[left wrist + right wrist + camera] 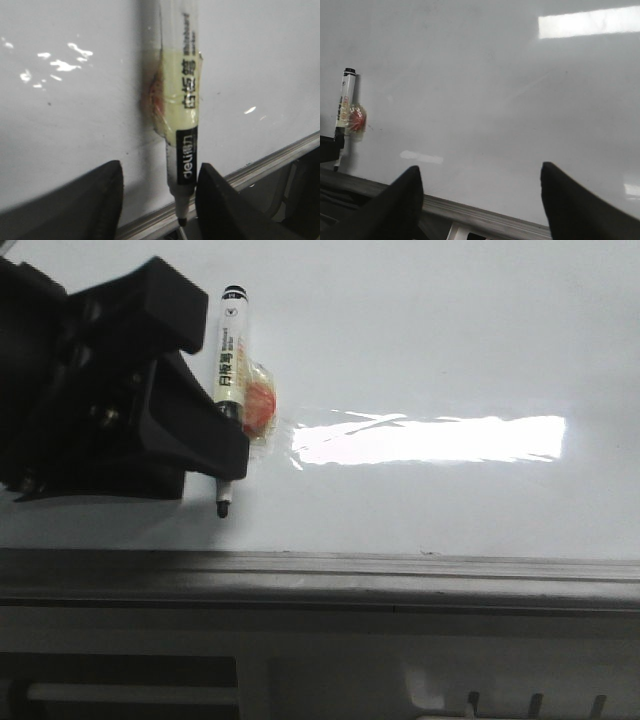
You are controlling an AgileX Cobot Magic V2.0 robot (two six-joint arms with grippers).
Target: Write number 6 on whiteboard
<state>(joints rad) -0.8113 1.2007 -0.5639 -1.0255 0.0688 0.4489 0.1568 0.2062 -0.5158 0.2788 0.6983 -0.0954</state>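
Note:
The whiteboard [420,340] is glossy white and fills most of every view. A marker [229,370] with a yellow label and a taped red patch lies on it, its uncapped black tip near the grey edge rail [400,575]. My left gripper [212,385] is open around the marker [184,125]. One finger is close against the barrel and a clear gap separates the other. My right gripper [480,170] hangs open over bare whiteboard [495,75] near the rail, with nothing between its fingers and the marker [342,110] far off to its side. The number 6 is out of view.
A bright rectangular glare [430,440] lies on the board beside the marker. Below the rail there is a pale grey frame [330,660] with dark slots.

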